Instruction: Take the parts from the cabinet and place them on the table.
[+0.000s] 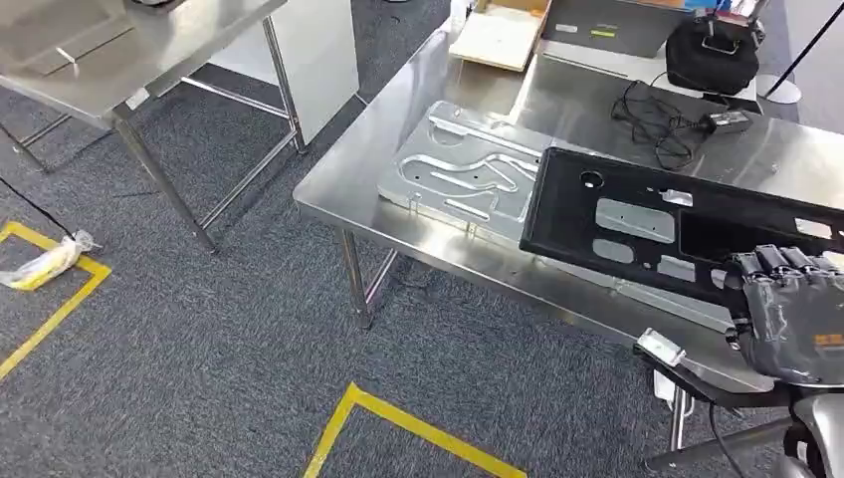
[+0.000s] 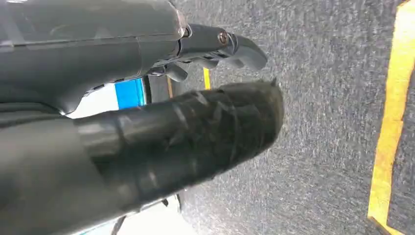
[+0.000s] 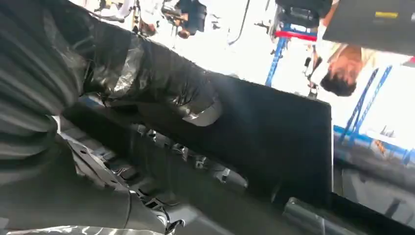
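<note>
A long black panel (image 1: 637,224) with cut-outs is held over the steel table (image 1: 398,129), its far end above a silver machined plate (image 1: 458,174) that lies flat on the tabletop. My right hand (image 1: 791,314) grips the panel's near edge at the table's front right. In the right wrist view the thumb (image 3: 161,83) presses on the panel (image 3: 274,132). My left hand (image 2: 147,122) hangs over grey carpet, fingers stretched out with nothing in them.
At the table's far end are a black bag (image 1: 712,55), a tangled cable with adapter (image 1: 667,119), a cardboard box (image 1: 498,35) and a dark flat panel (image 1: 612,25). A second steel table (image 1: 119,60) stands left. Yellow floor tape (image 1: 398,423) marks the carpet. A person (image 3: 345,66) sits beyond.
</note>
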